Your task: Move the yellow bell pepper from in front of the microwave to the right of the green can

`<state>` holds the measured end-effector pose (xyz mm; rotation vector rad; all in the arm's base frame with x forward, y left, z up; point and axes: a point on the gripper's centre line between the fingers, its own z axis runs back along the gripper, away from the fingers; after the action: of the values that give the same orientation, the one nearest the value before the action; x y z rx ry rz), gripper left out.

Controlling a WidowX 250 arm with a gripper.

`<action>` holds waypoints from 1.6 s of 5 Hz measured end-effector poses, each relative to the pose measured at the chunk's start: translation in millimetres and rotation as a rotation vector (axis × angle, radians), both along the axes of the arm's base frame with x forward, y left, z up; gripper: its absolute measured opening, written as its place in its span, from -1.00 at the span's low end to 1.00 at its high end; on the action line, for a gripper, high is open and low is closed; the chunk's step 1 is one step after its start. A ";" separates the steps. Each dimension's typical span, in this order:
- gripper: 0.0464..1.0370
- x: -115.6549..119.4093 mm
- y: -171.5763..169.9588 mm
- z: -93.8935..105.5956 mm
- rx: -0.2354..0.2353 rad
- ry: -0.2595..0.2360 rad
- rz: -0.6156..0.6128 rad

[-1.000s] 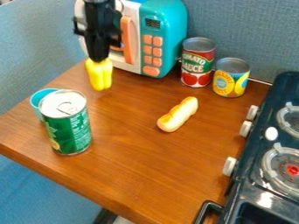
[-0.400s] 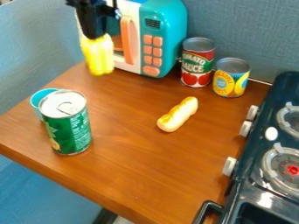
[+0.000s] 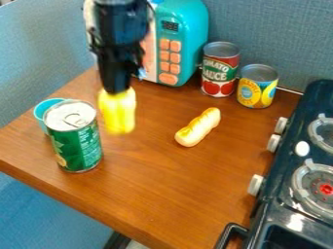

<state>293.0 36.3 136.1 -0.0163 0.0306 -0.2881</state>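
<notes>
In the camera view, you have the claw (image 3: pixel 117 92) closed on the yellow toy (image 3: pixel 118 115) — it hangs straight down beneath the grip. In view, the green can (image 3: pixel 77 141) is left of the claw and lower, with the blue cup (image 3: pixel 42 113) just behind it. The bun (image 3: pixel 197 127) lies right of the claw, on the table (image 3: pixel 162 185). Behind the claw is the microwave (image 3: pixel 185 44) — two cans, the red one (image 3: pixel 220 70) and the yellow one (image 3: pixel 257 87), stand to its right.
</notes>
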 end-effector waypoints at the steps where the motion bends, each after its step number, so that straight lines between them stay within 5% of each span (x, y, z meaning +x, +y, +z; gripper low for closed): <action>1: -0.86 -11.4 -23.2 -10.8 -0.002 0.015 -0.086; 4: -0.86 -3.3 -30.3 -57.2 -0.012 0.008 -0.114; 6: -0.80 -2.1 -38.9 -63.5 -0.024 0.008 -0.145; 7: -0.37 -4.8 -38.7 -63.0 -0.025 0.027 -0.145; 8: 0.31 -6.0 -38.7 -61.9 -0.028 0.030 -0.143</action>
<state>286.9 -2.4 74.1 -0.0462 0.0574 -0.4317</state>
